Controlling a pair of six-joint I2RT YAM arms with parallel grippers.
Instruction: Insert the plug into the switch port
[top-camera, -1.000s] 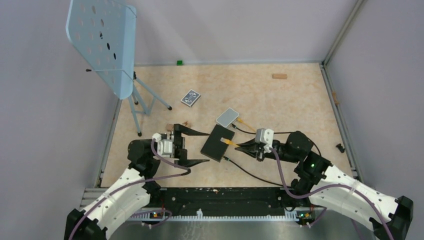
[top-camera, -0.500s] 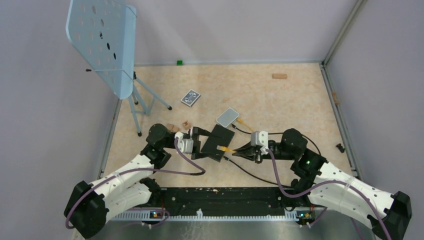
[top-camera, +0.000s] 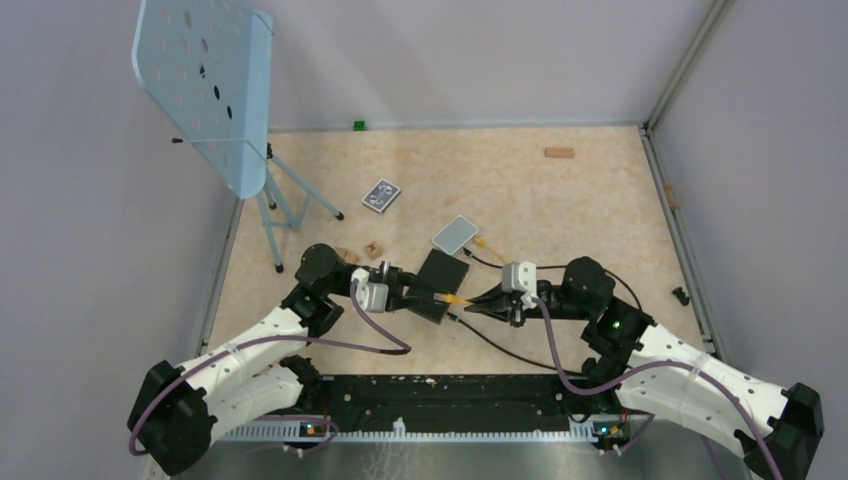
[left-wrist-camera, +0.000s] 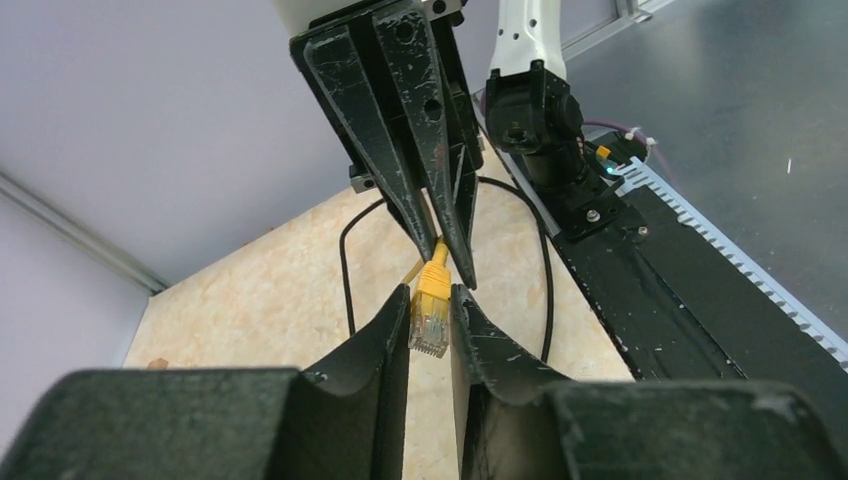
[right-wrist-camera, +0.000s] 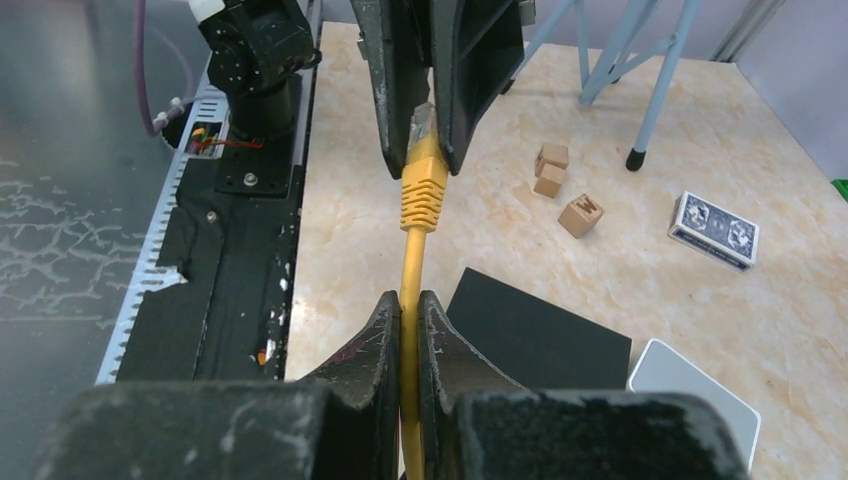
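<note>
Reaching in from 9 o'clock in the overhead view, my left gripper (left-wrist-camera: 430, 293) has its two black fingers drawn in on the yellow moulded-plastic network plug (left-wrist-camera: 430, 318), with the pads against either flank of its clear head. Both wrist views read as a pinch, though I cannot judge how firm it is. I expect this plug to be light and rigid at the head, probably with a thin latch tab that could snap, and its smooth plastic may slip. I would therefore hold it by the flat flanks of the head or by the ribbed boot just behind. The thin yellow cable (right-wrist-camera: 410, 255) looks limp and will not steer the head by itself. The plug is bright yellow with a stepped boot and a translucent tip, and it is held clear of the table above the 5 o'clock edge of the flat matte-black rectangular box (top-camera: 440, 272). From 3 o'clock, my right gripper (right-wrist-camera: 410, 300) has its jaws pressed together on the cable a little behind the boot. The switch port should be in a narrow edge of the box, but I cannot make it out here. A pale grey-blue rounded flat device lies near the box's 1 o'clock corner.
</note>
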